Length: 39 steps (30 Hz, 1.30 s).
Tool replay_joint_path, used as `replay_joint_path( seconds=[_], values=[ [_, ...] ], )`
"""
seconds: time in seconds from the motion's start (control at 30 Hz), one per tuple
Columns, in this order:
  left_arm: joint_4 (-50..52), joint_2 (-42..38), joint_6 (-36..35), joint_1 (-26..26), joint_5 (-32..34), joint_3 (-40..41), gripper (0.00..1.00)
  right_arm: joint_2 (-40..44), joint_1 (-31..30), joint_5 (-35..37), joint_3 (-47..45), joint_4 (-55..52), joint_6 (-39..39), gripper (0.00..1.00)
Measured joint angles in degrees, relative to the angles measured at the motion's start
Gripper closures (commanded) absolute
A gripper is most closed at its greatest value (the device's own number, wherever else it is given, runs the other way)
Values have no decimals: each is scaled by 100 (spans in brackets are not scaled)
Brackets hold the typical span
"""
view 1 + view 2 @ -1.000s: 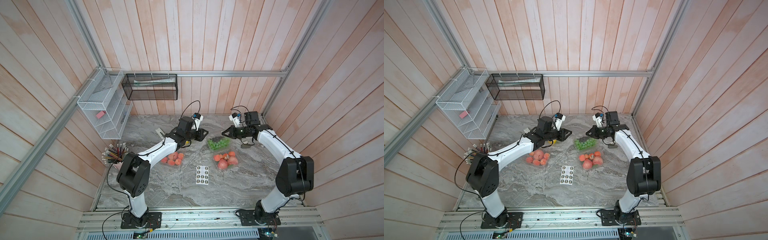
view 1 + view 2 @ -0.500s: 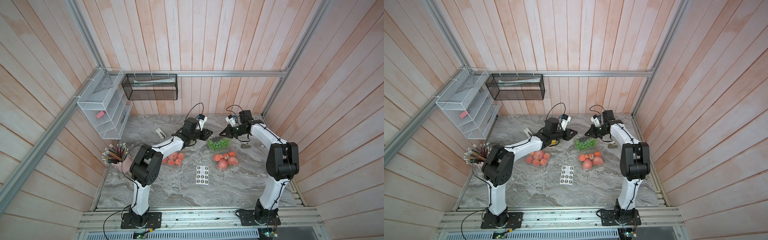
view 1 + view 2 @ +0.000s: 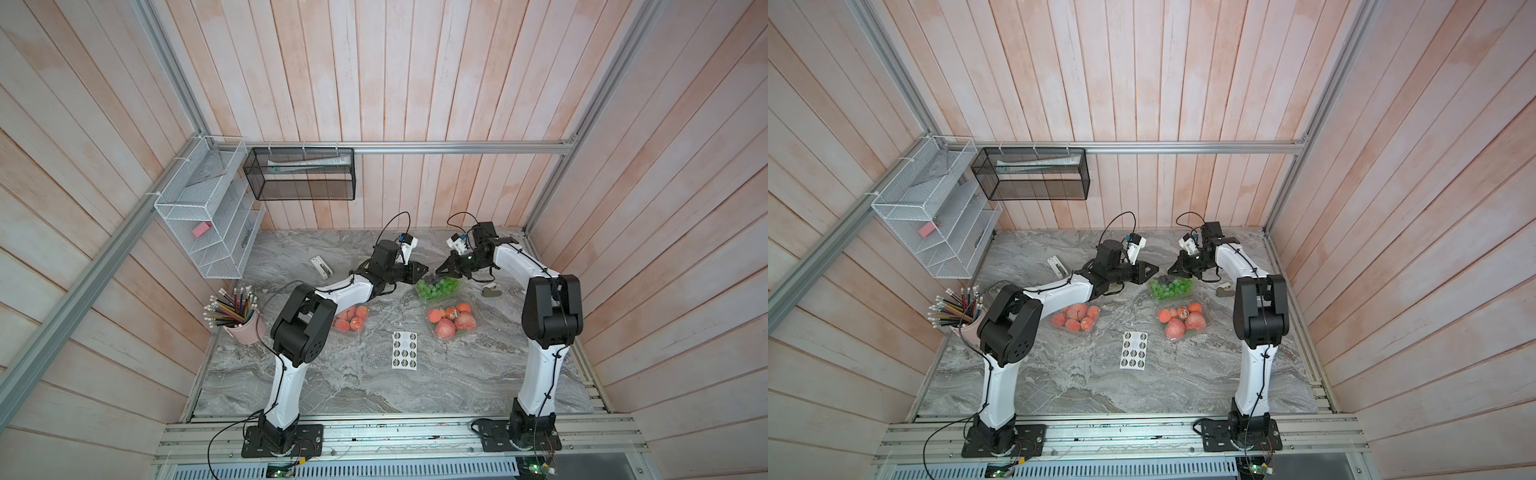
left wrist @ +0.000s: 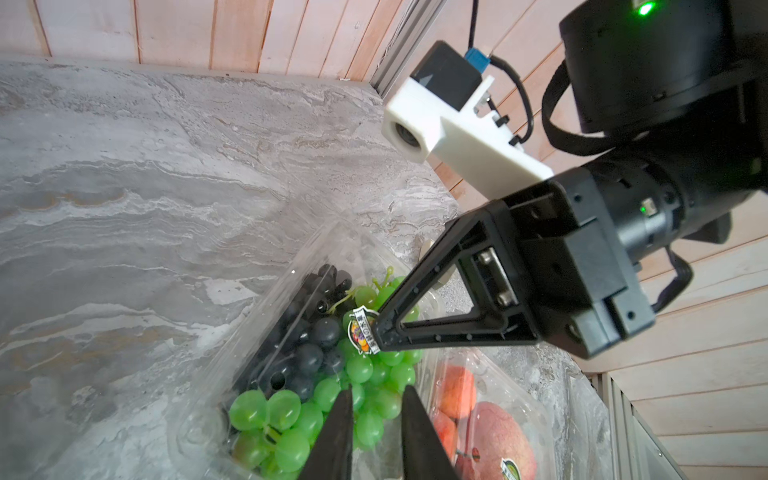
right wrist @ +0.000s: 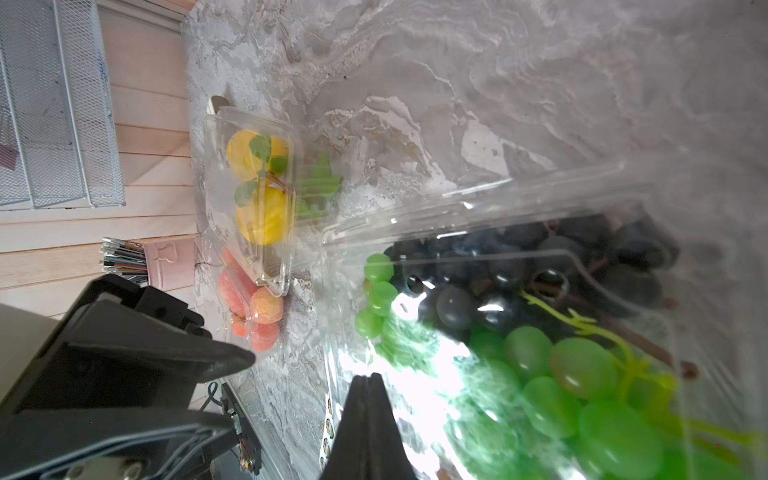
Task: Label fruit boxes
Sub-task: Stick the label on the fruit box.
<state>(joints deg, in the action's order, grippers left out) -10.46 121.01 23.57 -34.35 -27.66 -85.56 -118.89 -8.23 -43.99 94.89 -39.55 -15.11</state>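
The yellow-fruit box (image 5: 253, 195) is made out only in the right wrist view, blurred; in both top views it is covered by the left arm (image 3: 345, 291). The grape box (image 3: 438, 286) is set at 1 o'clock on the table (image 3: 332, 390), the apple-and-orange box (image 3: 451, 322) at 3, the red-orange fruit box (image 3: 351, 318) at 9. The left gripper (image 4: 377, 392) is parted narrowly over the grape box, nothing gripped. The right gripper (image 4: 382, 332) is pressed shut on a round sticker (image 4: 360, 335) whose lettering cannot be read. A label (image 4: 510, 469) on an apple is cut off.
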Motion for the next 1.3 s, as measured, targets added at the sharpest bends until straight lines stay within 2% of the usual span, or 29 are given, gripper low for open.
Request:
replay_joint_path(
  seconds=[0.57, 1.3],
  values=[
    [28, 446, -146, -192, 146, -348, 78, -433, -33, 219, 535, -680, 146, 100],
    [111, 896, 52, -295, 367, -767, 89, -595, -33, 302, 684, -874, 234, 100]
  ],
)
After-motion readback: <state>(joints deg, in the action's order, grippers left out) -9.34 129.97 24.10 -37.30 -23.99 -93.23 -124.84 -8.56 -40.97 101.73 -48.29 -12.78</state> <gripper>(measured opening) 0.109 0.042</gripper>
